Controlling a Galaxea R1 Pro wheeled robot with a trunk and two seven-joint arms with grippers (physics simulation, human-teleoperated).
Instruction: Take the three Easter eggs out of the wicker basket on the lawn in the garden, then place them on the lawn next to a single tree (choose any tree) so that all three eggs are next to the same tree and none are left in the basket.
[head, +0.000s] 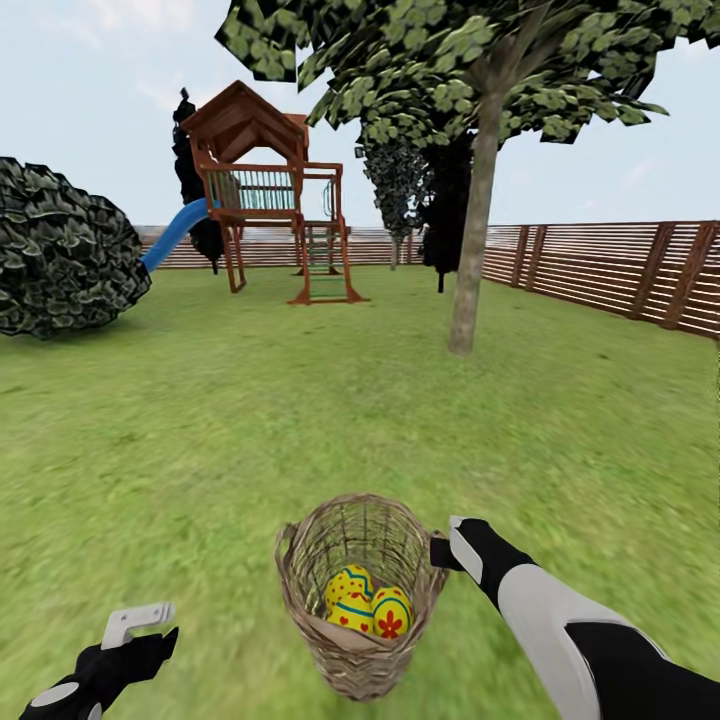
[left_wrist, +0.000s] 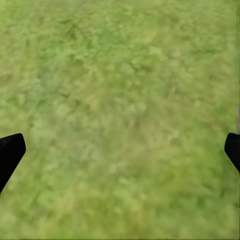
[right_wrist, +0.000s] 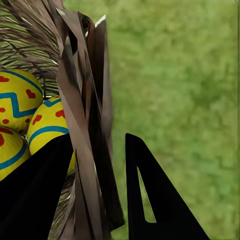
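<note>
Straddling basket wall: right fingers; eggs inside.

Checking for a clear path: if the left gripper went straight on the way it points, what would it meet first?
Probably just the lawn: between the open left gripper fingers lies bare grass.

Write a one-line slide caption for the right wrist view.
Black right gripper straddles the tan-brown wicker basket's woven rim, one finger inside beside yellow painted Easter eggs, one outside above green lawn.
</note>
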